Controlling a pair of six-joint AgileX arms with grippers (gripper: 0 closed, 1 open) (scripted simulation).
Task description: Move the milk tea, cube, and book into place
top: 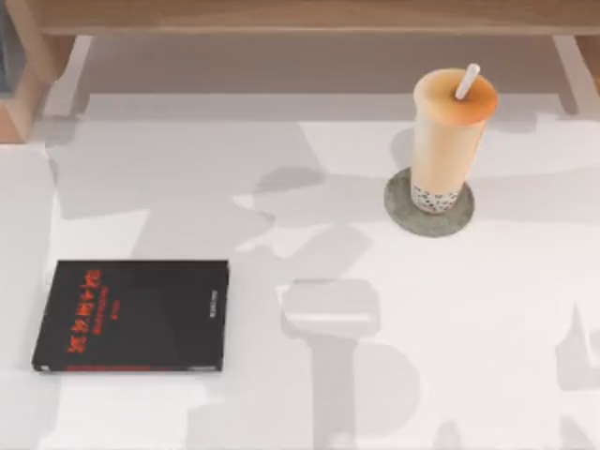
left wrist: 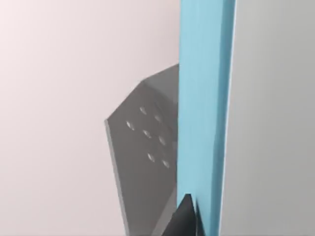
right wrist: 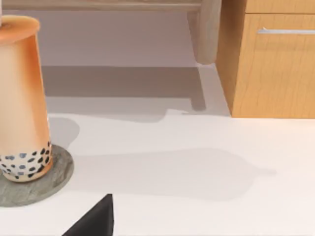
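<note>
The milk tea [top: 448, 141], an orange-tan drink with dark pearls and a white straw, stands upright on a round grey coaster [top: 403, 211] at the back right of the table. From the right wrist view the milk tea [right wrist: 22, 98] is close by, and a dark part of my right gripper [right wrist: 93, 221] shows just short of the coaster [right wrist: 47, 184]. My left gripper [left wrist: 189, 162] is close to a light-blue surface [left wrist: 204, 73], with a grey dimpled pad [left wrist: 142, 162] beside it. The cube is out of view.
A thin black book with red lettering [top: 131, 316] lies flat at the front left. A wooden rail [top: 300, 14] runs along the back edge. A wooden drawer unit with a metal handle [right wrist: 275, 59] stands beyond the table on the milk tea's far side.
</note>
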